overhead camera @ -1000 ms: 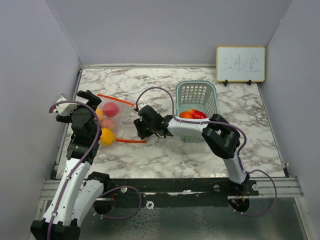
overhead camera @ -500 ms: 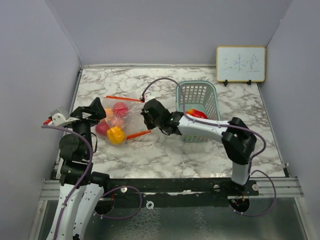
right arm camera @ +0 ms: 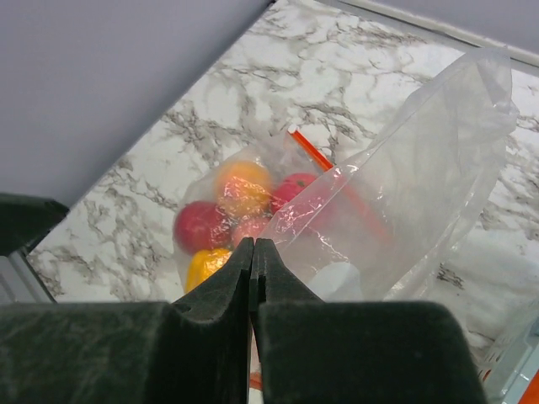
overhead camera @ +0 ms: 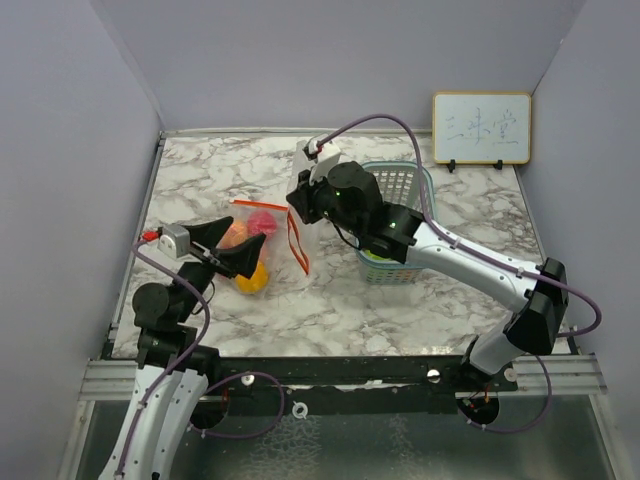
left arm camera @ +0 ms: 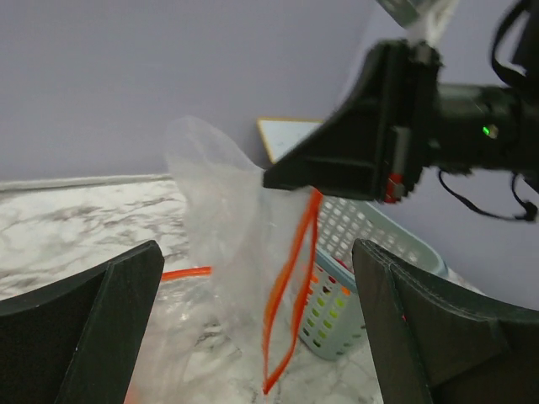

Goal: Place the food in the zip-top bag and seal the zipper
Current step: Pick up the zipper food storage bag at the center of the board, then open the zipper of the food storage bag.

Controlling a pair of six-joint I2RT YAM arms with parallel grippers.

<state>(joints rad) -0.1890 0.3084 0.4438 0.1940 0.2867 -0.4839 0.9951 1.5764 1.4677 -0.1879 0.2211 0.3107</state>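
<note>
Marble tabletop (overhead camera: 330,300), walled on three sides in pale grey.

Right arm (overhead camera: 470,262) stretches long and high across the teal basket (overhead camera: 400,183), hiding much of it. Left arm (overhead camera: 165,310) stands folded at the near left edge.

Whiteboard (overhead camera: 481,128) leans on the back wall, far right, behind the basket.

Bag (overhead camera: 280,255) lies left of the basket. Its bottom end rests on the tabletop and its mouth end is held up in the air. The film is clear and crinkled.

Right end effector (overhead camera: 298,205): jaws fully closed, pinching the bag's upper edge by the mouth. The film hangs down from the grip.

Left end effector (overhead camera: 250,232): jaws spread wide, gripping nothing. It hovers by the bag's low end and points about level toward the raised mouth end. Cannot tell whether it touches the film.

Zipper (overhead camera: 297,243): an orange-red strip. One run hangs down below the right end effector as an open loop; another shows along the bag's far edge. The mouth is unsealed.

Food (overhead camera: 262,222): several pieces, red, pink, orange and yellow, bunched inside the bag at its bottom end on the tabletop.
</note>
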